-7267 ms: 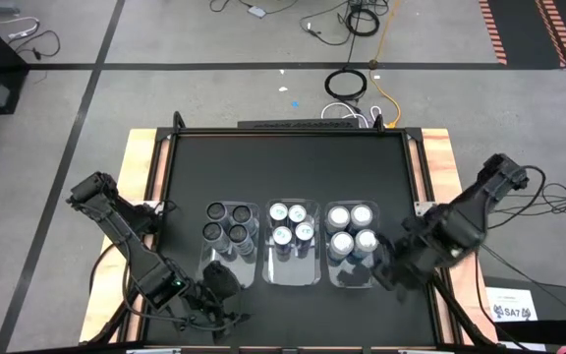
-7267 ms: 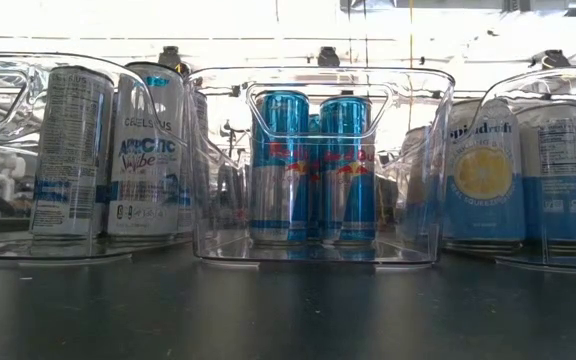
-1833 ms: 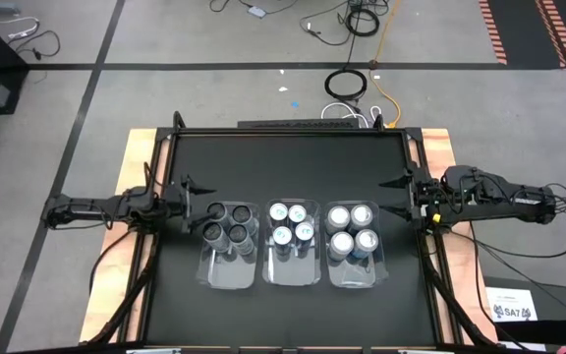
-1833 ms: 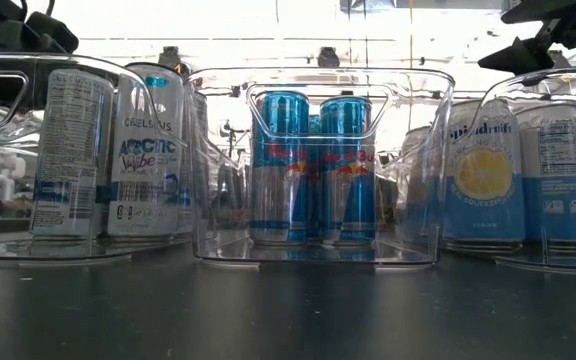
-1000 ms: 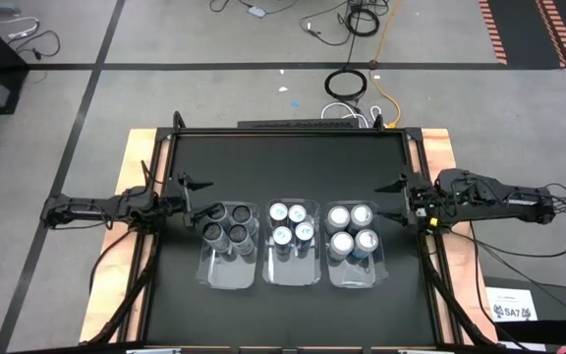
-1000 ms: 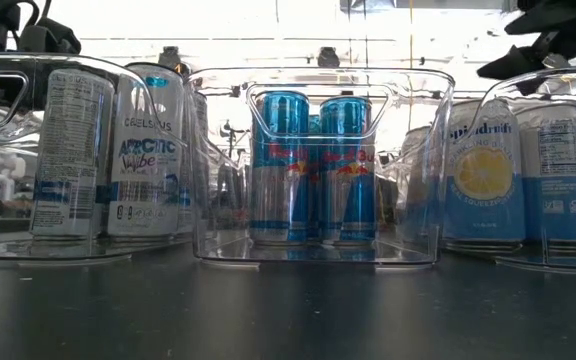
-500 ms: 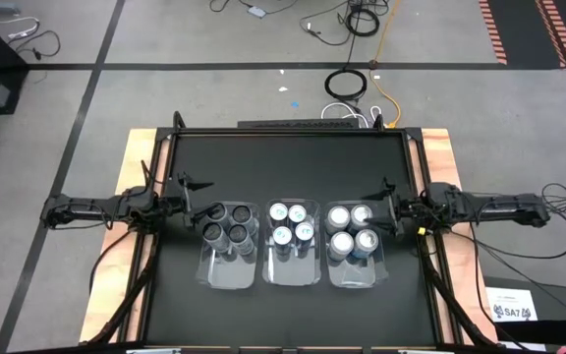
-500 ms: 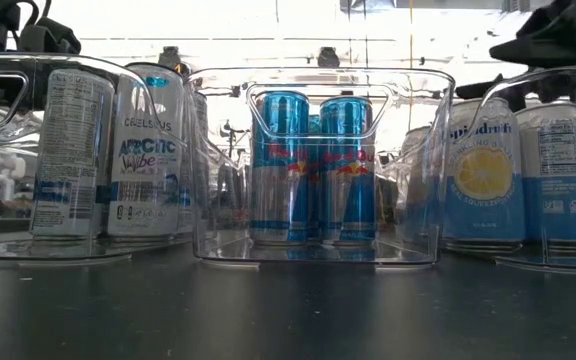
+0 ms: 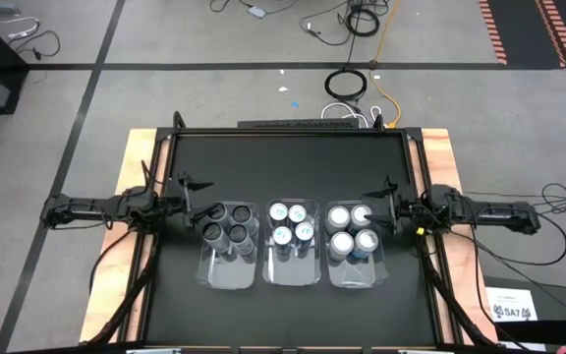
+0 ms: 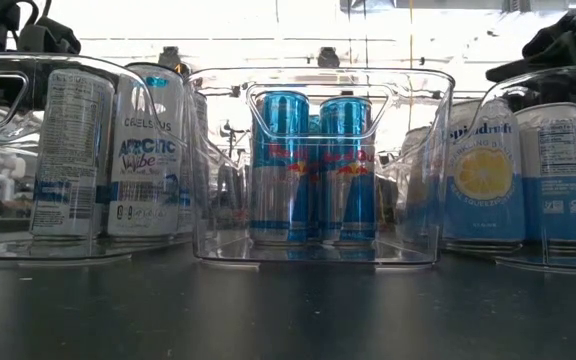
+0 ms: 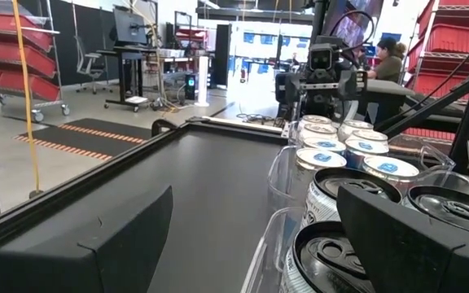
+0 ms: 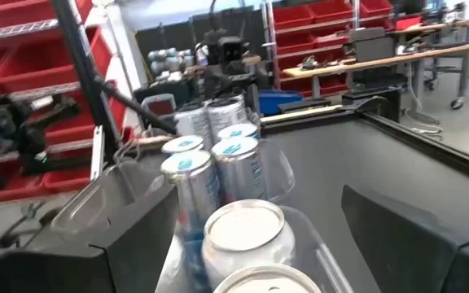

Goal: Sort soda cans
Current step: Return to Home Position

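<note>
Three clear bins stand side by side on the black table. The left bin [image 9: 230,277] holds white soda cans [image 9: 228,224] with black tops, the middle bin [image 9: 292,273] blue-and-white cans [image 9: 291,224], the right bin [image 9: 353,277] silver-white cans [image 9: 351,230]. All cans stand upright on the bin floors. My left gripper [image 9: 198,202] is open and level at the left bin's far left corner, above the dark can tops [image 11: 357,189]. My right gripper [image 9: 376,208] is open and level at the right bin's far right corner, just above a white can top [image 12: 243,228].
The near half of each bin is without cans. Bare black tabletop [image 9: 283,167] stretches from the bins to the far edge. A raised black frame [image 9: 170,147] borders the table. In the low view both grippers [image 10: 558,45] hang above the bin rims.
My right gripper has come down and moved toward the table's far edge, over the right bin's far corner, tipping until it points level; its fingers have stayed open. The cans and bins have kept their places.
</note>
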Available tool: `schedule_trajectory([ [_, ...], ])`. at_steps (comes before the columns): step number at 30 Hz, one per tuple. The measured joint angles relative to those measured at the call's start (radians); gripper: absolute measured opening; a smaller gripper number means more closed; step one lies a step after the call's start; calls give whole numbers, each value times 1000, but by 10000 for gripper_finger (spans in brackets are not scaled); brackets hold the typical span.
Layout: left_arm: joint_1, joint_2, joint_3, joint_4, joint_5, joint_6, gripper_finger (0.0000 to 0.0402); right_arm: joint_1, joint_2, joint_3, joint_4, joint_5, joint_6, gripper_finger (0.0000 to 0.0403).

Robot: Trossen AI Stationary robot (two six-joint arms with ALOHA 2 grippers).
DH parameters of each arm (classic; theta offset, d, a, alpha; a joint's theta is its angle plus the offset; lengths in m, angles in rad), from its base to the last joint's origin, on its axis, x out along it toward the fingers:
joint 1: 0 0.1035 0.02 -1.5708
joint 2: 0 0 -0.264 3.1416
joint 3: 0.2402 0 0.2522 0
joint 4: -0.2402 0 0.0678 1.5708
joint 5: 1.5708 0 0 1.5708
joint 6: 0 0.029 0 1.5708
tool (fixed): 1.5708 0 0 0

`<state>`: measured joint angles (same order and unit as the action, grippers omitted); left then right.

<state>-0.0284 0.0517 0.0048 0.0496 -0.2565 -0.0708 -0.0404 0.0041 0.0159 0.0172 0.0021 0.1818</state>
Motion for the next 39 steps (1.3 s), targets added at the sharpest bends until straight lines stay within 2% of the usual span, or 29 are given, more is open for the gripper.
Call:
schedule_trajectory([
  [39, 0, 0, 0, 12, -1, 0, 357, 2, 30, 0, -5, -3, -3, 338],
])
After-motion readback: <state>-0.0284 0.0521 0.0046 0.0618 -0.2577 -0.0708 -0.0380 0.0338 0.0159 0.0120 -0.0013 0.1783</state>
